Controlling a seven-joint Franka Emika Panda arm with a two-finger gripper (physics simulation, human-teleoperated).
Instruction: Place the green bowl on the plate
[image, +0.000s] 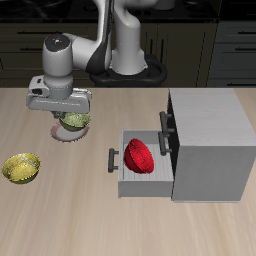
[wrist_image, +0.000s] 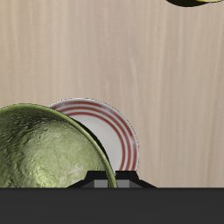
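Observation:
The green bowl (image: 76, 123) hangs from my gripper (image: 66, 114), which is shut on its rim and holds it just above the plate (image: 68, 137) near the table's back. In the wrist view the green bowl (wrist_image: 44, 150) fills the near field, olive with a speckled inside. The plate (wrist_image: 120, 131), pale with reddish rings, lies on the table beneath and beside it, partly covered by the bowl. The bowl sits off-centre from the plate in that view. My fingertips (wrist_image: 105, 182) barely show at the bowl's rim.
A brighter yellow bowl (image: 22, 167) sits nearer the table's front edge; it also shows in the wrist view (wrist_image: 198, 3). A grey cabinet (image: 210, 140) has its drawer (image: 121, 176) pulled open with a red bowl (image: 138, 156) inside.

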